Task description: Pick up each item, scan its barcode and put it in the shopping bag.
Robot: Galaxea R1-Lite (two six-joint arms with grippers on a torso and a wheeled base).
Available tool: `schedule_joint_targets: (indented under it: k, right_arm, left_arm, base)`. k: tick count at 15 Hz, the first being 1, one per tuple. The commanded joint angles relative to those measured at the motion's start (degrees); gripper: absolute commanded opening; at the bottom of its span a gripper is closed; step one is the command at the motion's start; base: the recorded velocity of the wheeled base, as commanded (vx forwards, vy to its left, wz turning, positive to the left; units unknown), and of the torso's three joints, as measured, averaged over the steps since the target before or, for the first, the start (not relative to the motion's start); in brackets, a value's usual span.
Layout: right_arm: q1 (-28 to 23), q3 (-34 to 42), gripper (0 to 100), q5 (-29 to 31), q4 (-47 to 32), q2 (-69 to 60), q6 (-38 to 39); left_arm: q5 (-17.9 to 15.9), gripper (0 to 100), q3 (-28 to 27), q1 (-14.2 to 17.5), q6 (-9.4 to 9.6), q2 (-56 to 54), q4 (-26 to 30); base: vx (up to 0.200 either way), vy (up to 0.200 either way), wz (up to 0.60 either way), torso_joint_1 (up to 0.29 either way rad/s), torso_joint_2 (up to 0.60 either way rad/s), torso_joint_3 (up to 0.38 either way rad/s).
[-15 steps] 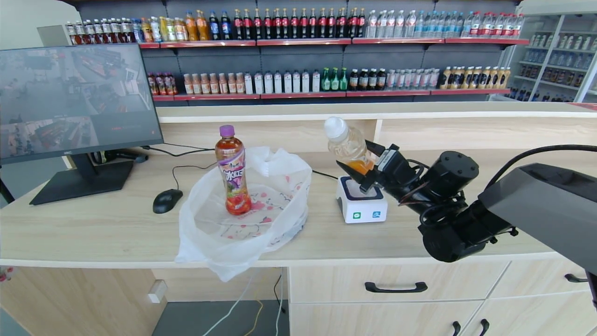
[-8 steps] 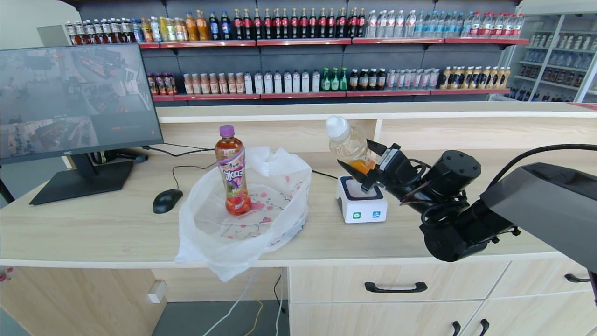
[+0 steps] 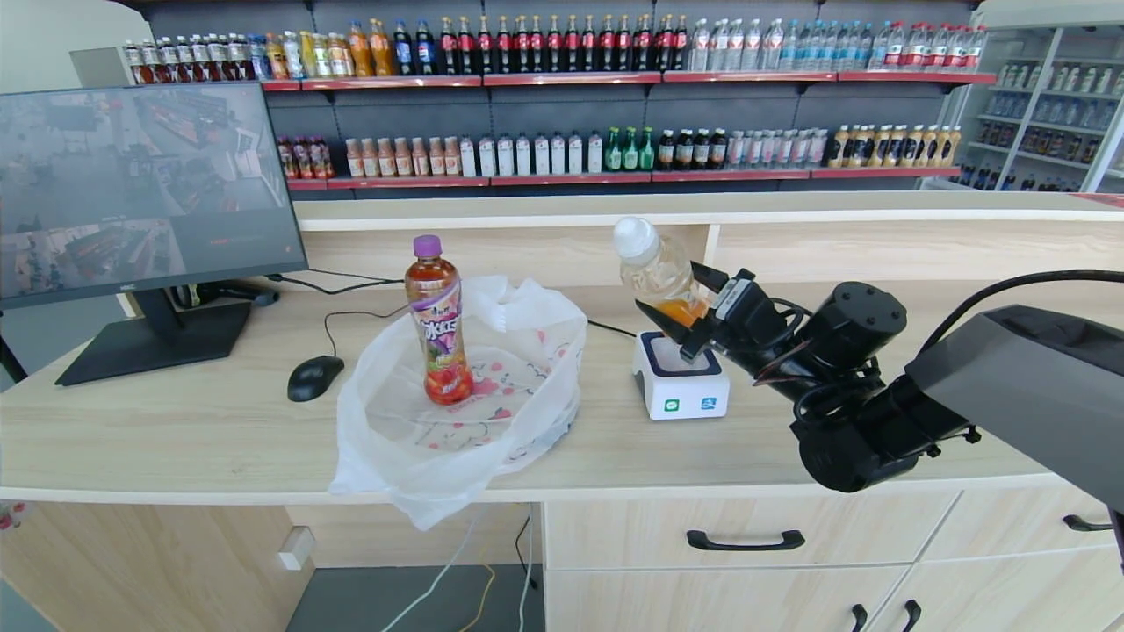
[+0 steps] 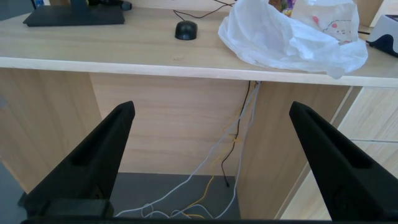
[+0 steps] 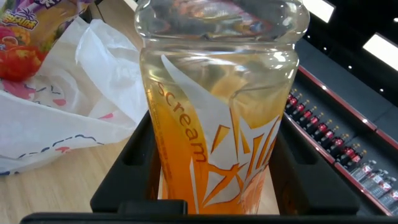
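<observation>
Hardly anything shifts: right gripper (image 3: 680,309), clamped shut around the orange bottle (image 3: 654,263), hangs just above the scanner (image 3: 680,386); rotate it slowly there, grip firm, until it reads.

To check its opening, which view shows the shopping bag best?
The head view: the whole shopping bag lies open, a bottle standing inside. The left wrist view shows its outer side; the right wrist view, one part.

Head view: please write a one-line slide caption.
Right end effector holds a white-capped bottle above the scanner; a purple-capped bottle stands in the shopping bag.
</observation>
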State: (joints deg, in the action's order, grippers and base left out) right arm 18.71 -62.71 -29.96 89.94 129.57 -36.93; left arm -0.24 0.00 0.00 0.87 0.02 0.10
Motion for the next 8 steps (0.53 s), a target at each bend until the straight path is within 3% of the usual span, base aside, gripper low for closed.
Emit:
schedule_joint_targets:
  k: [1, 8]
  right_arm:
    - [0.01, 0.04, 0, -0.01, 0.06, -0.11, 0.01]
    - [0.18, 0.48, 0, -0.01, 0.06, -0.55, 0.63]
  left_arm:
    - [-0.02, 100, 0.00, 0.00, 0.01, -0.02, -0.01]
    - [-0.02, 100, 0.00, 0.00, 0.01, -0.02, -0.01]
  base:
    - [0.000, 0.000, 0.00, 0.000, 0.00, 0.000]
    - [0.000, 0.000, 0.00, 0.000, 0.00, 0.000]
